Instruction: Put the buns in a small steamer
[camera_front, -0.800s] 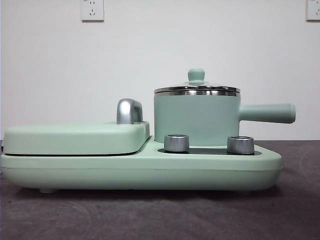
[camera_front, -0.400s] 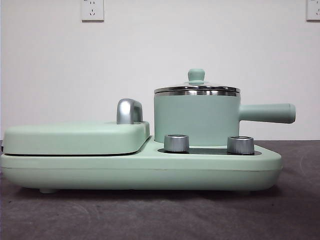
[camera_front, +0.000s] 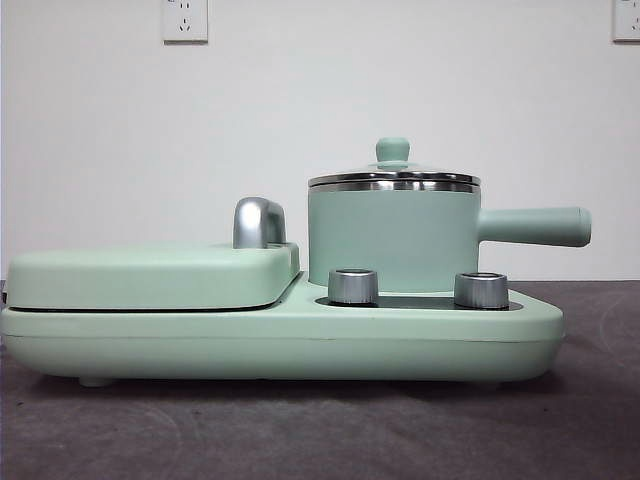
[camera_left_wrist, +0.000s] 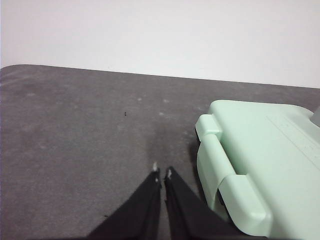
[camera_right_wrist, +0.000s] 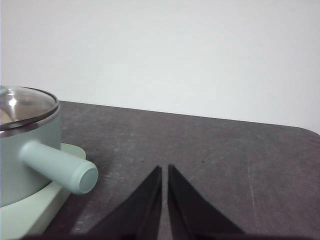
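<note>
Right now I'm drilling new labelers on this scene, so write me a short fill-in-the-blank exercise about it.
1. The steamer has its lid ____.
2. The steamer's handle lies near the ____ claw.
3. The left claw is ____ and holds nothing.
4. The front panel carries ____ steel knobs.

Missing words: on; right; shut; two

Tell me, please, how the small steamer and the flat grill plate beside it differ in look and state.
The small steamer is a tall cylinder; the grill plate is low and flat. The steamer has a steel rim and a glass lid with a green knob; the grill plate has an opaque green cover. The steamer's handle is straight and green, the grill plate's curved and metallic. Both are mint green, closed, on one base.
</note>
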